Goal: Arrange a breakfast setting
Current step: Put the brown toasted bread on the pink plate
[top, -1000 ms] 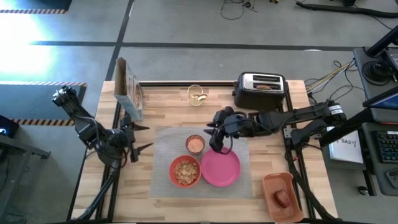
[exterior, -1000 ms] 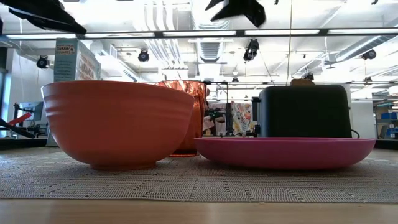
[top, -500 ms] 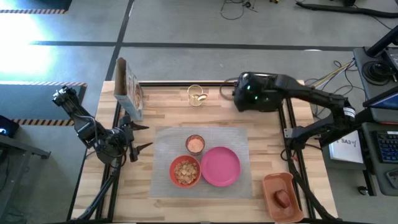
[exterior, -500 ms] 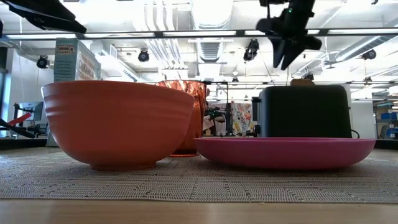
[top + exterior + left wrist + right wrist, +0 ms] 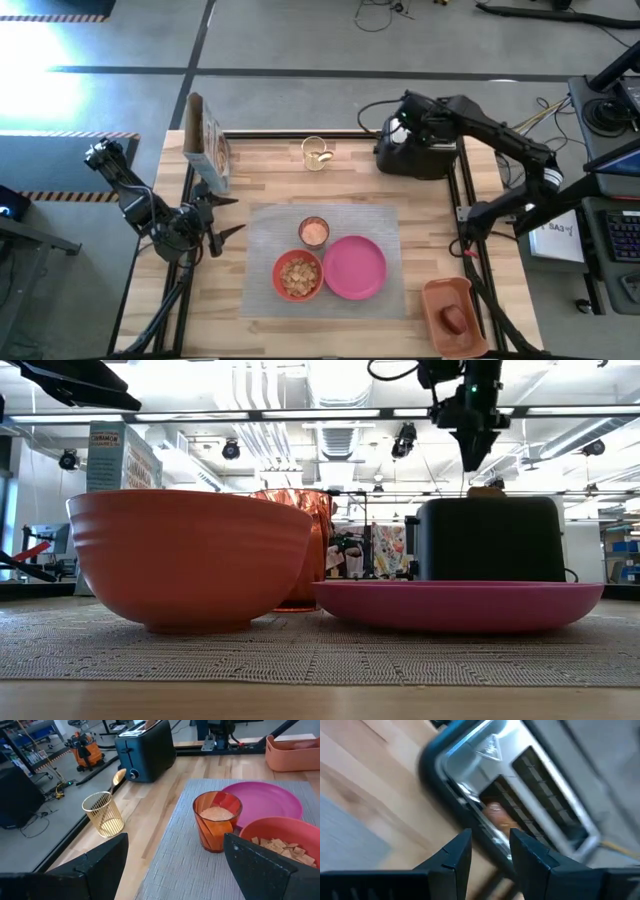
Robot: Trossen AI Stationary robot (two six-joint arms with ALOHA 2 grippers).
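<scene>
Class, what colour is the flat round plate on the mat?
Pink; the plate shows best in the high view.

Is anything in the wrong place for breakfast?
Nothing is spilled or broken. But the toast slice still sits in the toaster, the pink plate is bare, and an oblong reddish-brown item lies in the orange tray off the mat. The right gripper hovers over the toaster.

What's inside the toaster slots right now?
One slot of the toaster holds a brown toast slice, its top edge poking out, below the open, empty right gripper. How deep it sits is hidden; the other slot looks dark.
</scene>
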